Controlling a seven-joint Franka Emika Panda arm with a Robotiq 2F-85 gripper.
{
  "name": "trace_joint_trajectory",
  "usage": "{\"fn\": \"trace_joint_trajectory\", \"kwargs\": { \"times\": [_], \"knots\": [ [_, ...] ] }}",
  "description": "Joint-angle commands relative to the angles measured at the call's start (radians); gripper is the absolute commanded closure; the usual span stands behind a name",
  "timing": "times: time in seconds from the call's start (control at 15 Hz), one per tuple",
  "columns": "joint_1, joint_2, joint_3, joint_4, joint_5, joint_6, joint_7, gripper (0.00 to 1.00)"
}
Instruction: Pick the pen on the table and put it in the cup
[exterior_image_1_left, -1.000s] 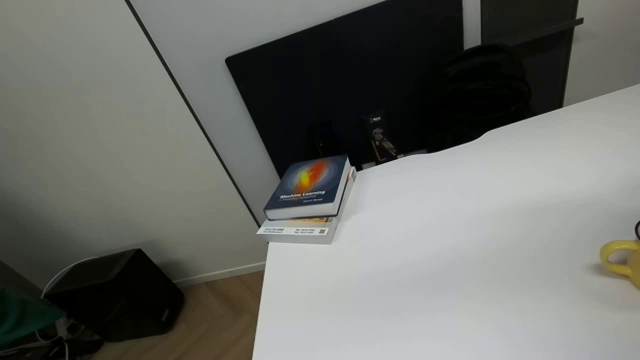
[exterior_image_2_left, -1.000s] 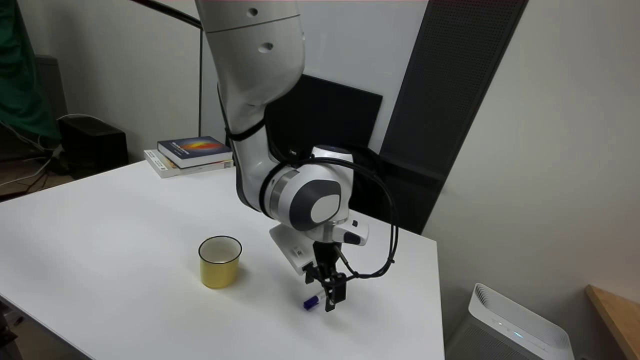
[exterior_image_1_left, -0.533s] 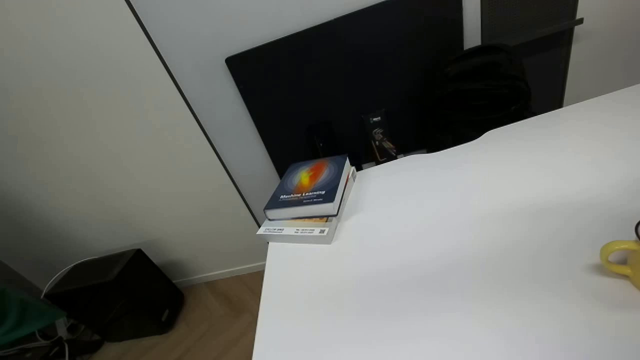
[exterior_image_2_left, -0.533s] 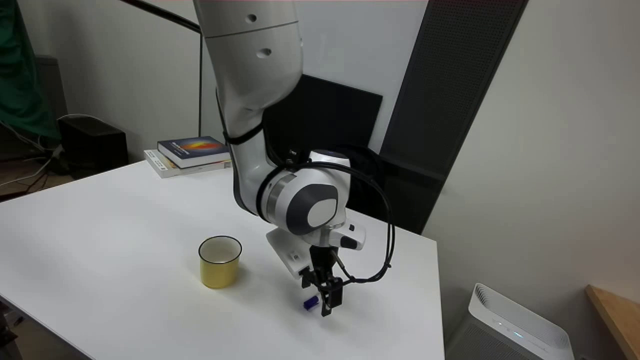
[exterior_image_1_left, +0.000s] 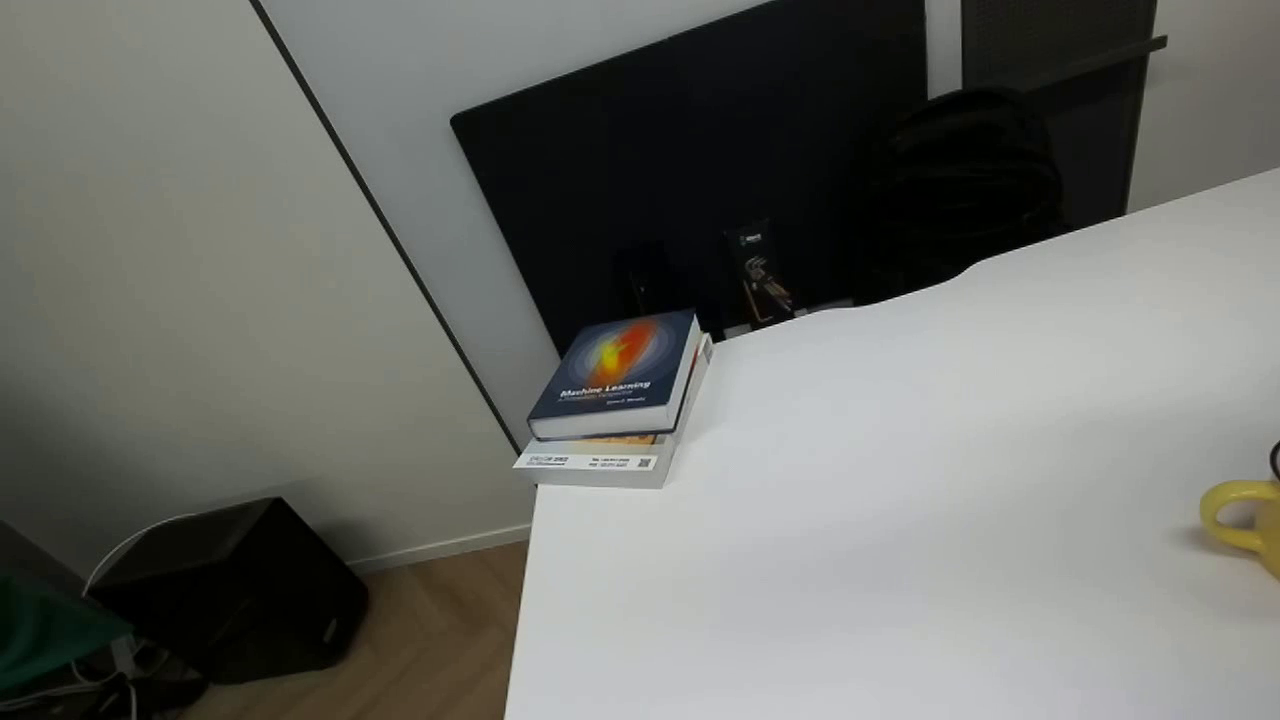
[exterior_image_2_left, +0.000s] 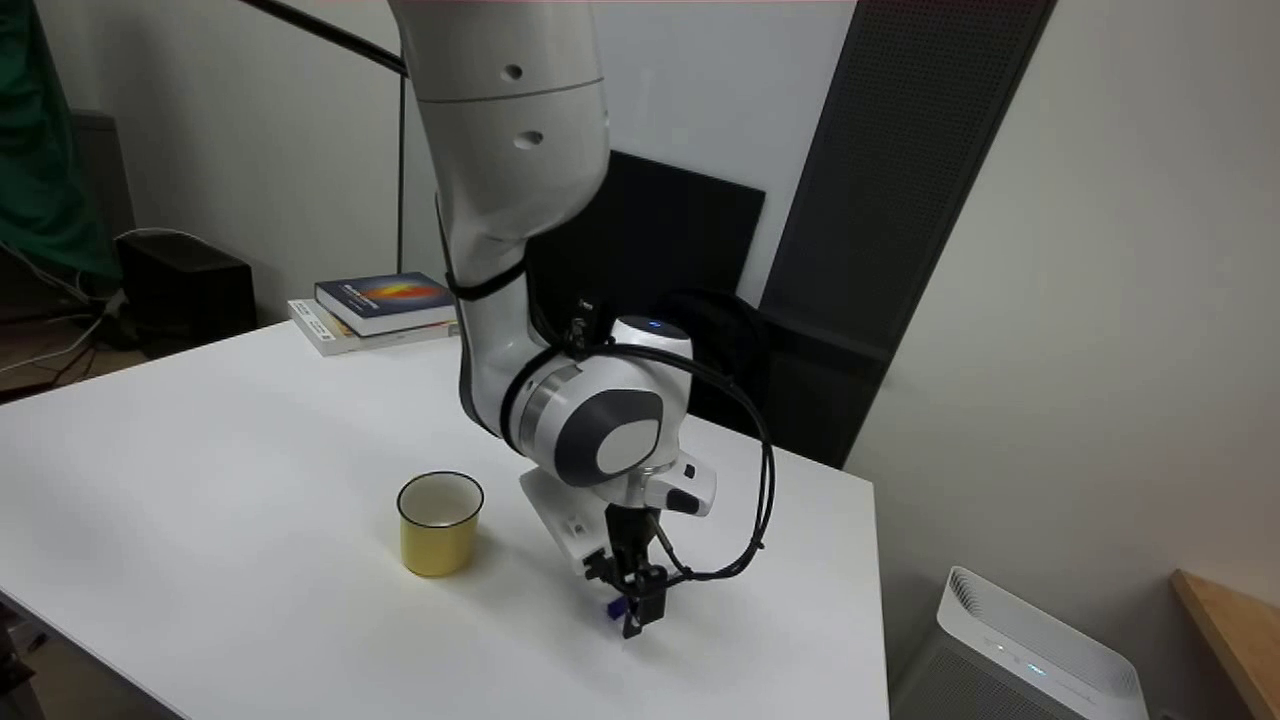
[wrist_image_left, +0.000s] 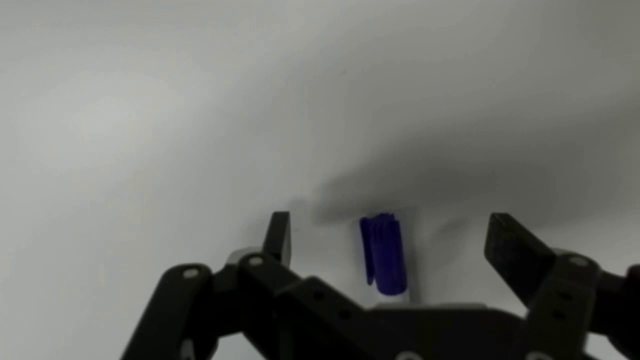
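Smooth and white, the desk (exterior_image_2_left: 250, 450) carries a cylindrical yellow cup (exterior_image_2_left: 440, 552) (thin black line around its rim). At four o'clock from it in an exterior view, the pen (exterior_image_2_left: 616, 607) lies on the desk between the widely parted fingers of the pincer (wrist_image_left: 390, 230): ribbed blue cap, slim clip, sliver of white barrel.

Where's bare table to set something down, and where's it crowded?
The table is bare between the cup and the books in both exterior views, and left of the cup in an exterior view. It is crowded nowhere, not even around the pen, seen between the open jaws of the gripper in the wrist view.
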Motion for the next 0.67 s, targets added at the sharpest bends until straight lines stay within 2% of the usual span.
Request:
{"fn": "trace_joint_trajectory", "kwargs": {
  "times": [0.0, 0.27, 0.53, 0.6],
  "knots": [
    [-0.113, 0.009, 0.101, 0.033, 0.031, 0.024, -0.124, 0.0],
    [-0.179, 0.022, 0.15, 0.059, 0.037, 0.007, -0.203, 0.0],
    [-0.202, 0.042, 0.154, 0.089, 0.036, -0.013, -0.226, 0.0],
    [-0.202, 0.047, 0.152, 0.097, 0.036, -0.022, -0.226, 0.25]
  ]
}}
